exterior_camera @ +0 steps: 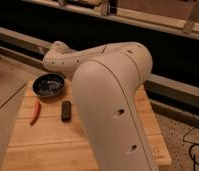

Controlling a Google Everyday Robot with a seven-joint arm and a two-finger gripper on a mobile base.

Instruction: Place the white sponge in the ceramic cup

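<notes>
Closest of all was the robot's big white arm (110, 115). It filled the middle and covered a large part of the table (48, 145). It had two small round holes on its side. The arm rose up, bent at the top right, and reached back to the left. It ended in a rounded joint just behind the bowl. The gripper did not show anywhere in the view, so I could not tell if the jaws were open, closed or holding anything.

The table was made of light wood strips. On it, just left of the arm, lay a small dark block (66, 110). Further left, near it but not touching, lay a thin red thing (36, 112), bent like a pepper. Behind both, near the table's far edge, sat a dark round bowl (48, 85) with shiny spots inside. The white sponge did not show on the part of the table that could be seen, and neither did the cup.

Beside the table on the right was a speckled floor (178, 135). Far at the back, long pale rails (158, 22) ran across a dark wall.
</notes>
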